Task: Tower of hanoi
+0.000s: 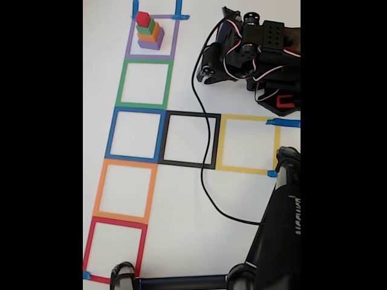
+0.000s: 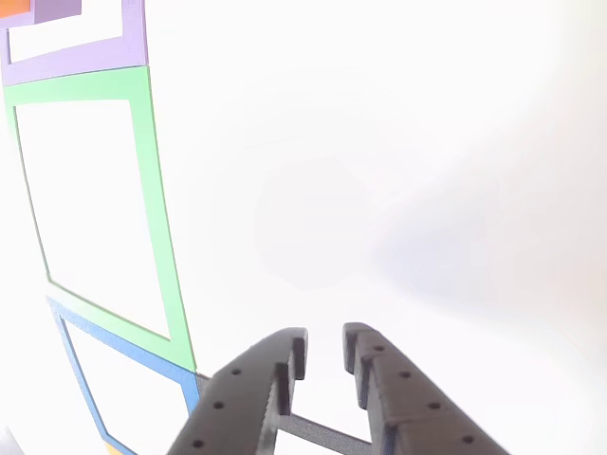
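Four blocks stacked in the purple tape square [image 1: 151, 36] at the top of the fixed view: purple block [image 1: 150, 43] lowest, orange block [image 1: 149, 34], green block [image 1: 145, 27], red block [image 1: 143, 19] on top. Gripper [image 2: 323, 350] empty over bare white table [image 2: 398, 190], jaws slightly parted, well apart from the stack

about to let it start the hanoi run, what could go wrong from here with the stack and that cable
1. The blocks sit stacked four high in the purple square; gripping the red block on top off-centre could topple the rest.
2. The black cable loops across the black square, so it might snag the arm or a block placed there.
3. The claw is only narrowly open, possibly too little for the bigger blocks.
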You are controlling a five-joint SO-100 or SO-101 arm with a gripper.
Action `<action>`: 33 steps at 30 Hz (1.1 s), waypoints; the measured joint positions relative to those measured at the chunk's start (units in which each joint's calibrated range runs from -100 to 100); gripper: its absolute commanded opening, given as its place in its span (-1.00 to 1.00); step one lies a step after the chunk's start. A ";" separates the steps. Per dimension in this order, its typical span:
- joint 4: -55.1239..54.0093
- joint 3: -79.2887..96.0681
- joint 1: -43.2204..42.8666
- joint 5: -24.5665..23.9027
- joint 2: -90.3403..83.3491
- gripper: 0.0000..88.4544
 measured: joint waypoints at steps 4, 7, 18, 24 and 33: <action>0.00 0.00 0.23 -0.54 0.00 -1.00; 0.00 0.00 0.23 -0.54 0.00 -1.00; 2.58 -20.01 2.57 30.40 11.40 -1.00; 6.37 -42.32 8.19 53.42 24.82 -1.00; 4.35 -67.20 10.88 129.86 40.61 -1.00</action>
